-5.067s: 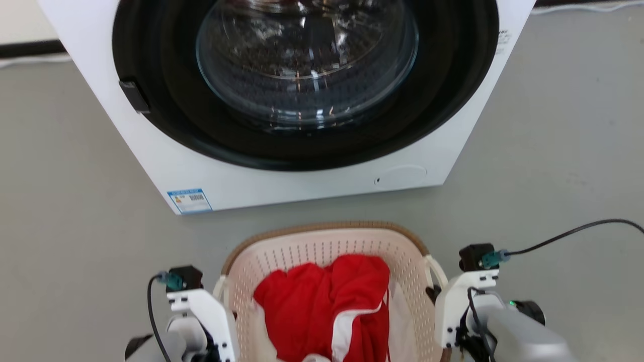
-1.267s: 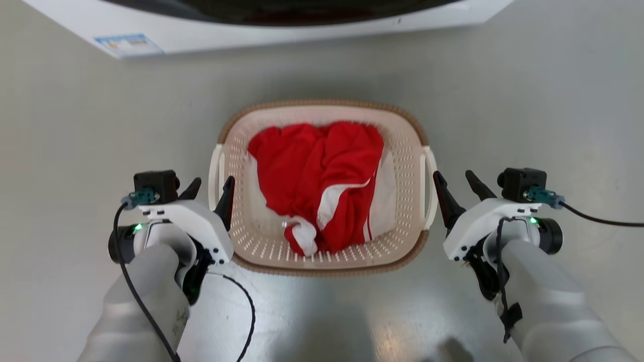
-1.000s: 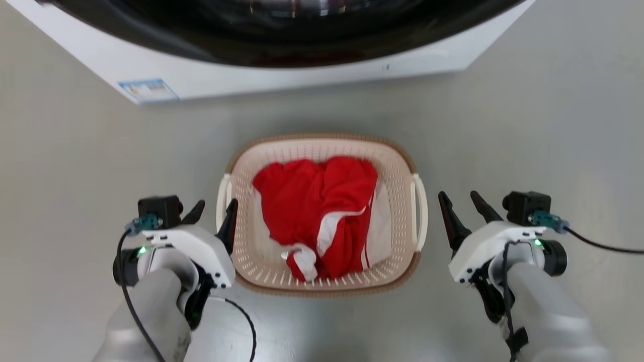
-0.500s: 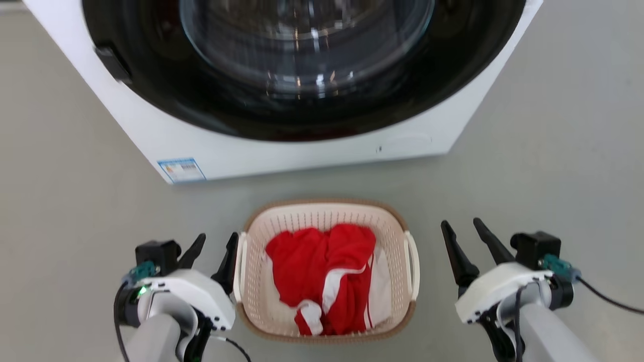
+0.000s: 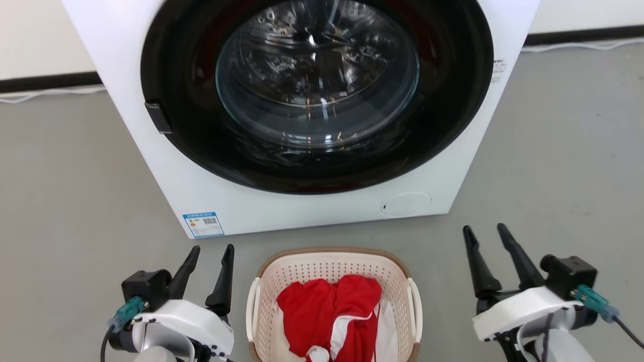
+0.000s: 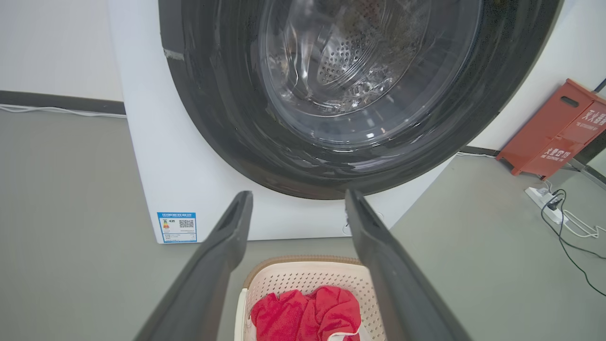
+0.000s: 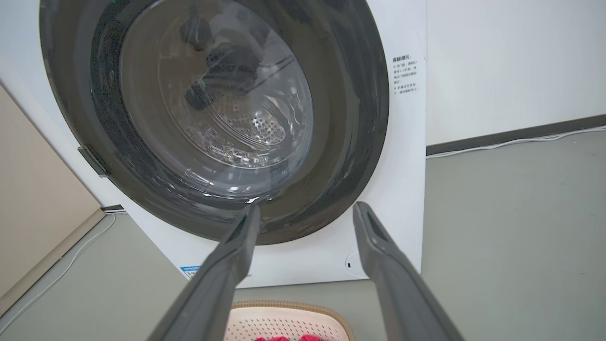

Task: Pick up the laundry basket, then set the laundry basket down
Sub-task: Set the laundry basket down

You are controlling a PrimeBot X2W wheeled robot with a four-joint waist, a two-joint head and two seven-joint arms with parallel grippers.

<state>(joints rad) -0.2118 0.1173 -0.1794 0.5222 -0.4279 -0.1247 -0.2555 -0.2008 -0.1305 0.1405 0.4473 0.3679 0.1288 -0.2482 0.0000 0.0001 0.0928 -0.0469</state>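
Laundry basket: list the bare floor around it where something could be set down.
Wide bare floor lies left of the washing machine, beyond the left tool, and right of it, beyond the right tool. Smaller gaps separate each open tool from the laundry basket. Crowded: the narrow strip between machine and basket; the basket holds red clothing.

The head camera looks forward and down from above and behind both grippers. It takes in the washing machine ahead of the jaws, and the laundry basket between the left gripper and the right gripper. Each wrist camera sits lower and closer, facing along its own jaws at the machine's door. All three views share the door, the machine's lower front and the basket's far rim, which the wrist views show low between the jaws.
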